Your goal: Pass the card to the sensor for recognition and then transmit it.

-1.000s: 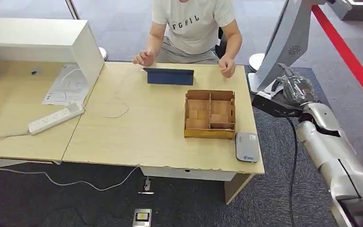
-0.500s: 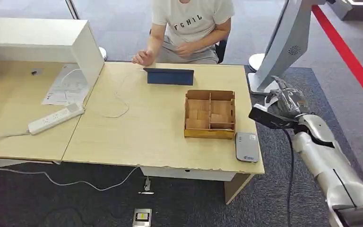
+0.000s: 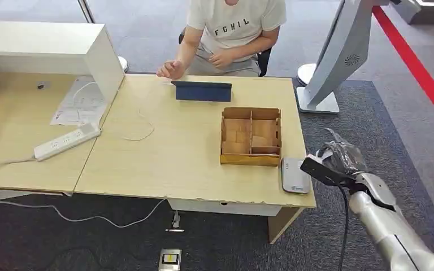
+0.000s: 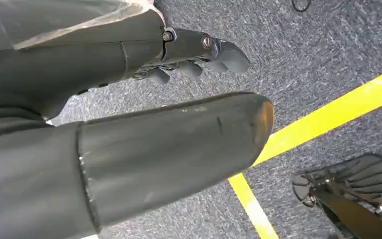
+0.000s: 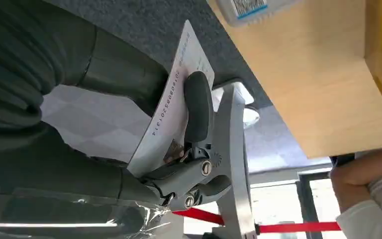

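Since a second earlier, right arm had dropped and drawn back toward the robot; right hand (image 3: 339, 161) now sat just off the table's near right corner, beside the sensor (image 3: 294, 175), where before it hung farther out by the white stand (image 3: 339, 53). Person (image 3: 230, 31) across the table had pulled one hand off the far edge into the lap; other hand unchanged.

Light wooden table (image 3: 181, 152) on grey carpet (image 3: 407, 130), red barrier belt (image 3: 424, 79) at right. White cabinet (image 3: 45, 48) on the adjoining desk at left, with papers (image 3: 79, 101) and a power strip (image 3: 66, 141). Dark blue tablet (image 3: 203, 91) stood at the far edge.

Wooden divided box (image 3: 251, 136) near the right edge; contents could not be told from head view. Sensor lay flat, touching or just beside the box's near right corner.

Card (image 5: 171, 107), white with a printed number, was pinched between thumb and fingers of the right hand, off the table edge near the sensor.

Left hand (image 4: 199, 50) hung over carpet with a yellow line (image 4: 328, 119), fingers loosely curled, holding nothing.
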`<action>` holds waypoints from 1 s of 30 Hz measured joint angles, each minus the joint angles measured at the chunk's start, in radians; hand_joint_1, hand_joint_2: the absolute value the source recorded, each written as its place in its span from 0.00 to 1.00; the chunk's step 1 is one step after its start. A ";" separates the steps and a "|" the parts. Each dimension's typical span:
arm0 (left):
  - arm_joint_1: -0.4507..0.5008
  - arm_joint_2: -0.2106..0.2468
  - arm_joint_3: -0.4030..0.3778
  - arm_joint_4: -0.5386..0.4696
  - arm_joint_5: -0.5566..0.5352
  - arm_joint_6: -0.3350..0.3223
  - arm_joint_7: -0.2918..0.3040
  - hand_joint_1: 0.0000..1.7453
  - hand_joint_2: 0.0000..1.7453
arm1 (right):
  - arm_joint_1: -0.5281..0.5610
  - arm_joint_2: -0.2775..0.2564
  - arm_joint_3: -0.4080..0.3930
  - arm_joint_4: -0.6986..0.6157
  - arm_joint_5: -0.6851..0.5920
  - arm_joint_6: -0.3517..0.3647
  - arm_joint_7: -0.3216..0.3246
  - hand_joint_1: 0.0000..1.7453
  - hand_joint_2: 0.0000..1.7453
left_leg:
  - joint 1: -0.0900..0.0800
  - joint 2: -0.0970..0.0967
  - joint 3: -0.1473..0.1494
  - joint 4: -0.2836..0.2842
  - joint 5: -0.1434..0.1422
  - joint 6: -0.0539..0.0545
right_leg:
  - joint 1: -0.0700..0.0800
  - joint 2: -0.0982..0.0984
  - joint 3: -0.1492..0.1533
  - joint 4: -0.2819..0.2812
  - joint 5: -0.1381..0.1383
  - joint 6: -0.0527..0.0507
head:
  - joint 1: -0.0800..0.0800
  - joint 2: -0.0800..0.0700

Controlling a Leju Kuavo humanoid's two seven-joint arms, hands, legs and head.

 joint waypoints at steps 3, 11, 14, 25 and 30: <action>0.000 0.000 0.000 0.000 0.008 0.000 0.000 0.00 0.00 | 0.035 -0.004 0.000 0.000 -0.013 0.000 0.006 1.00 1.00 | 0.000 0.000 0.000 0.000 0.000 0.000 | 0.000 0.000 0.000 0.000 0.000 0.000 | 0.000 0.000; 0.000 0.005 0.000 0.000 0.010 0.000 0.012 0.00 0.00 | 0.102 -0.019 0.000 -0.001 -0.033 -0.014 0.006 1.00 1.00 | 0.000 0.000 0.000 0.000 0.000 0.000 | 0.000 0.000 0.000 0.000 0.000 0.000 | 0.000 0.000; 0.000 0.006 0.000 0.000 0.010 -0.002 0.014 0.00 0.00 | 0.119 -0.024 0.000 -0.010 -0.040 -0.019 0.006 1.00 1.00 | 0.000 0.000 0.000 0.000 0.000 0.000 | 0.000 0.000 0.000 0.000 0.000 0.000 | 0.000 0.000; -0.001 0.017 0.000 0.000 0.005 -0.021 0.003 0.00 0.00 | 0.122 -0.069 0.001 -0.060 -0.075 -0.024 0.014 1.00 1.00 | 0.000 0.000 0.000 0.000 0.000 0.000 | 0.000 0.000 0.000 0.000 0.000 0.000 | 0.000 0.000; -0.002 0.025 0.000 0.000 -0.003 -0.033 0.005 0.00 0.00 | 0.103 -0.103 0.000 -0.107 -0.101 -0.010 0.022 1.00 1.00 | 0.000 0.000 0.000 0.000 0.000 0.000 | 0.000 0.000 0.000 0.000 0.000 0.000 | 0.000 0.000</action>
